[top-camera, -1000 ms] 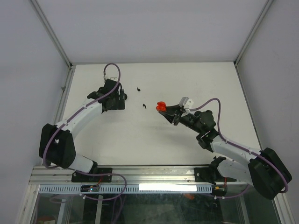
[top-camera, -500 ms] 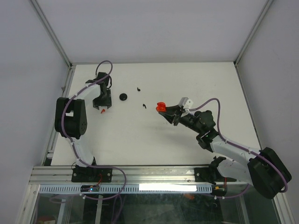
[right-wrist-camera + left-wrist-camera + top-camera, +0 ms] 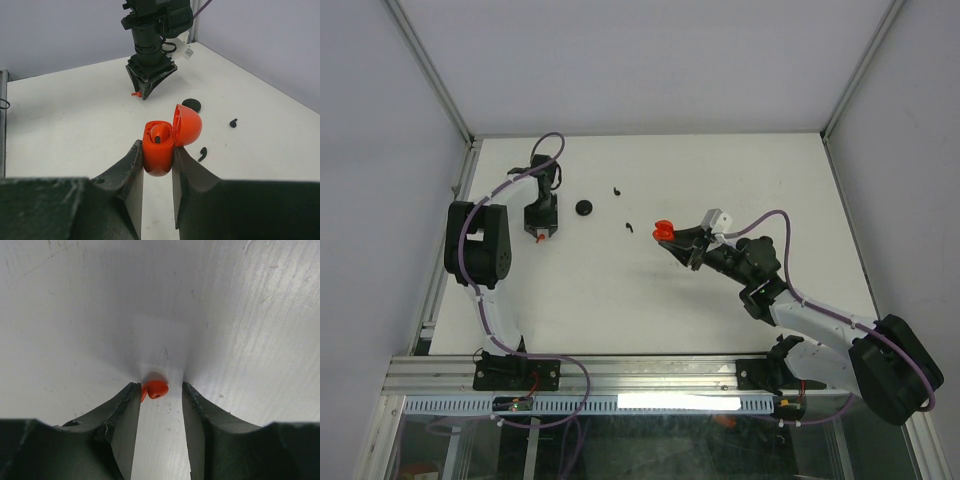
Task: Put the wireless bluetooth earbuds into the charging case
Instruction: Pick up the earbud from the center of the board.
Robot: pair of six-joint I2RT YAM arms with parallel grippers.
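Earbud pickup: left end effector (image 3: pixel 160 386) standing open, straddling red earbud (image 3: pixel 156 388); right end effector (image 3: pixel 157 150) gripping open red charging case (image 3: pixel 160 142). Next: pinching squarely.

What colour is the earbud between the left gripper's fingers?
The earbud is red-orange; it shows best in the left wrist view.

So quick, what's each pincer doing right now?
Left pincer: open, jaws either side of a red earbud, not clamped.
Right pincer: closed, holding the red case.
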